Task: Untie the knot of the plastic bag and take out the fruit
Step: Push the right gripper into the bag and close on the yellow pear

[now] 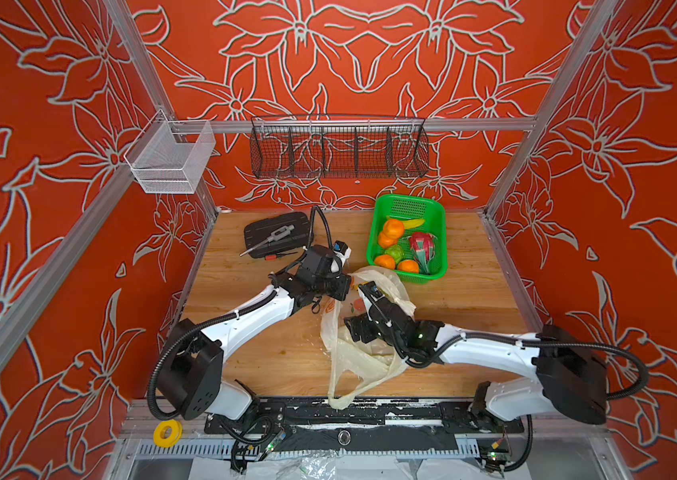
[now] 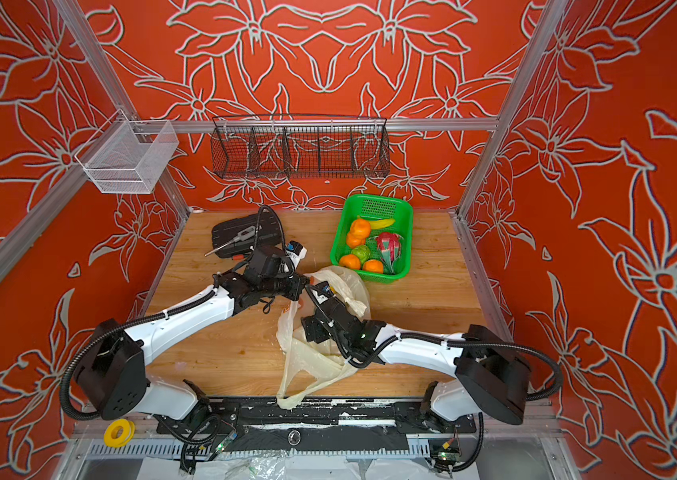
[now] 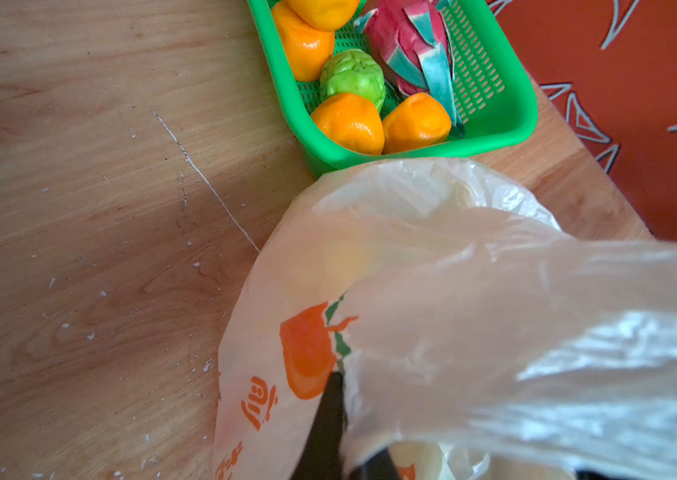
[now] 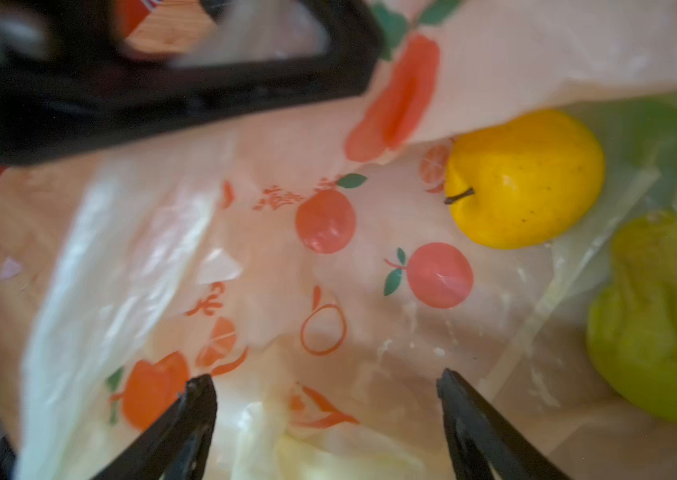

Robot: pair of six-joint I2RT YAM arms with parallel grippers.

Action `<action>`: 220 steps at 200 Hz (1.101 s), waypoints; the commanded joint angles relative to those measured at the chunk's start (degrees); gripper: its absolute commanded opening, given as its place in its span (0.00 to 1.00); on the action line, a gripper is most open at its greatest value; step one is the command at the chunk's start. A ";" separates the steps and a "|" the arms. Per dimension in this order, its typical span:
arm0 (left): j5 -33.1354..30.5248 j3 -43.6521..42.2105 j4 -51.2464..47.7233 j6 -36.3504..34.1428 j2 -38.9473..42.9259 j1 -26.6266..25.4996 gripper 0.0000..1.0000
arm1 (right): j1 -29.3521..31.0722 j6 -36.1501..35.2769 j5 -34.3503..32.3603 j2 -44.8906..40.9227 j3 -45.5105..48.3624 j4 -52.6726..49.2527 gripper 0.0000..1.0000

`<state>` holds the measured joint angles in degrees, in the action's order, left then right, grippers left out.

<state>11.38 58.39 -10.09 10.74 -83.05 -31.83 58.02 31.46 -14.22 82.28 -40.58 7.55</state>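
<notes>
Mid-tabletop (image 1: pixel 270 357), item one: plastic bag (image 1: pixel 349 361), thin, translucent, orange-printed, is lying slack with its handle loops trailing toward the near edge. No knot is showing, so the tie is judged undone.

Item two: left hand (image 1: pixel 352 286) is pinching shut on a fold of the bag's film at its far left side and lifting it.

Item three: right hand (image 4: pixel 326 378) is reaching inside the bag, fingers spread wide and gripping nothing.

Item four: fruit remaining in the bag. A yellow apple (image 4: pixel 523 178) and a green fruit (image 4: pixel 660 320) are sitting ahead of the right hand, deep in the bag.

Item five: green basket (image 1: pixel 407 205), far right, touching the bag's far end, is holding oranges, a dragon fruit (image 1: pixel 423 246), a green fruit and a banana (image 1: pixel 411 223).

Hazards:
- The film is likely slipping or tearing if the left hand is pulling hard.
- A sagging fold is liable to be caught between the right fingers along with the apple.
- The round apple is apt to be rolling away from a glancing touch.
</notes>
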 commanded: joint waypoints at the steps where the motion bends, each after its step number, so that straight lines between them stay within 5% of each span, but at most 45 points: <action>1: 1.99 0.62 1.47 1.59 1.95 0.47 0.07 | -1.42 4.84 -5.94 2.68 0.17 3.45 0.87; 55: 4.09 -0.71 2.73 2.81 2.44 0.50 0.07 | -6.84 11.43 -3.85 8.62 -2.67 7.46 0.89; 126: 3.42 -4.24 4.31 3.14 4.55 0.55 0.07 | -13.31 28.49 -3.87 13.04 -4.65 11.75 0.92; 220: 6.52 -5.18 6.84 3.01 5.66 0.52 0.07 | -15.89 37.48 -4.76 20.07 -9.01 16.24 0.96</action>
<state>14.70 53.41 -5.13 13.96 -78.76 -31.66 42.96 64.84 -16.71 100.14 -47.79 21.28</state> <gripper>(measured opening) 0.069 0.955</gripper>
